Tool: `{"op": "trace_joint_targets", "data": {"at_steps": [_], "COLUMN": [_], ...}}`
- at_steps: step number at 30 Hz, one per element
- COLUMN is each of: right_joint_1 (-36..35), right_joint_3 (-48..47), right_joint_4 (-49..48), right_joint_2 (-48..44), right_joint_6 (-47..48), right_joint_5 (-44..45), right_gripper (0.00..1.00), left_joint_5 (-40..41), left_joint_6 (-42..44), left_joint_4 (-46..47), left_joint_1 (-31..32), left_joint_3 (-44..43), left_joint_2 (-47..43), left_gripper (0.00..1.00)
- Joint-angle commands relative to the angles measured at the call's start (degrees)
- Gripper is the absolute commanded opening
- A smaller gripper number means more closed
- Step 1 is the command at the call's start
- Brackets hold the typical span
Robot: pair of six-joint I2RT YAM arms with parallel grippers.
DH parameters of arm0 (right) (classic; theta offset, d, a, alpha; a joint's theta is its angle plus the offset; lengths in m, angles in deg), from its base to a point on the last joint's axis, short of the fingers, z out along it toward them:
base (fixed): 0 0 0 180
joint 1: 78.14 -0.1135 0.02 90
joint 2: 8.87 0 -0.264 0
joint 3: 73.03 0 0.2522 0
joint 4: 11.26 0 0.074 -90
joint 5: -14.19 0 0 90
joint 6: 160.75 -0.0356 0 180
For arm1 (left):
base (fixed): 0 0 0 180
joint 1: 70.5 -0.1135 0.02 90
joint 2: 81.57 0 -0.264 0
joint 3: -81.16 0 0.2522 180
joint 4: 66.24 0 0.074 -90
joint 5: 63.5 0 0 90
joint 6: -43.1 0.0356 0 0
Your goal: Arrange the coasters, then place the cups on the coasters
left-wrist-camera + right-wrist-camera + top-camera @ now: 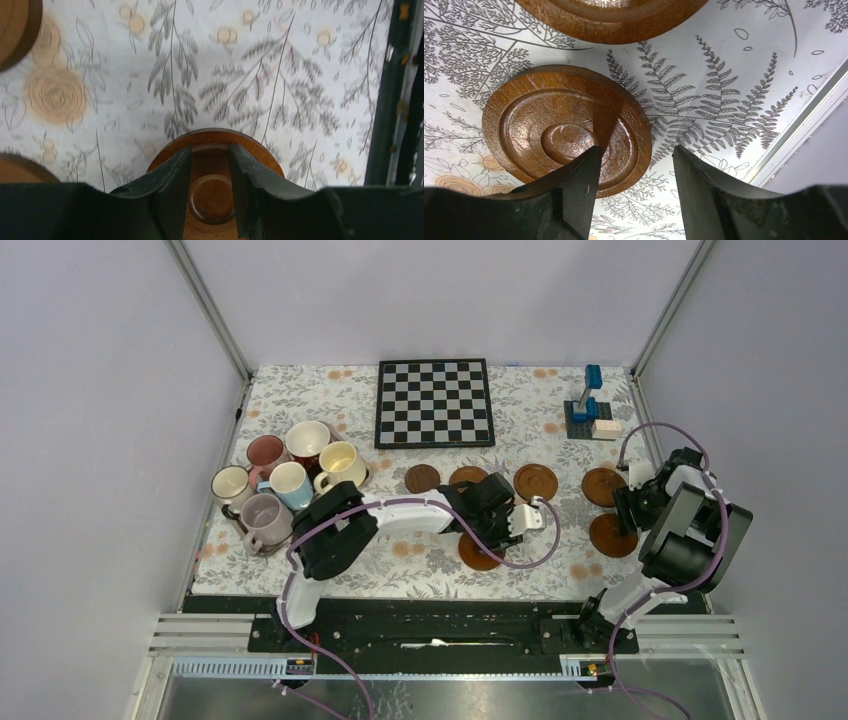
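The cups (290,483) cluster at the left of the surface (400,565), the left gripper (210,147), jaws narrow, sits over the middle coaster (211,197), grip impossible to tell, and the right gripper (636,150) stands wide astride the rim of the right-hand coaster (554,125).

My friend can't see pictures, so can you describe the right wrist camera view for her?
A round brown wooden coaster lies on flowery cloth, with the right gripper open over its edge. Another coaster peeks in at the top.
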Motion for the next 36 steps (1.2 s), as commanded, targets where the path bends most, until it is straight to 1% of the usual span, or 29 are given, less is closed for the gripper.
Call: {"op": "trace_joint_targets", "data": {"at_steps": [1,6,12,20,26,36], "right_joint_1": [1.0,1.5,1.8,2.0,2.0,2.0], "right_joint_3": [-2.1,-3.4,-3.9,-4.3,-4.2,-4.5], "right_joint_4": [-1.0,0.1,0.2,0.4,0.2,0.5], "right_joint_2": [1.2,2.2,2.9,3.4,3.7,4.0], "right_joint_6": [1.7,1.7,2.1,2.6,2.8,2.9], "right_joint_5": [0.3,-1.0,-1.4,-1.9,-2.2,-2.9], "right_gripper": [0.62,0.62,0.62,0.62,0.62,0.63], "left_joint_5": [-1.0,-0.1,1.1,0.2,-0.1,-1.3], "left_joint_6": [-2.6,-3.9,-4.3,-5.7,-6.3,-7.5], "left_joint_4": [2.5,3.2,3.9,4.3,4.4,3.9], "left_joint_1": [1.9,2.9,3.1,3.4,3.5,4.3], "left_joint_3": [-3.8,-10.7,-16.8,-24.7,-28.8,-32.3], "left_joint_2": [5.6,10.3,15.3,19.9,22.2,23.9], "left_gripper": [0.38,0.39,0.39,0.4,0.41,0.42]}}
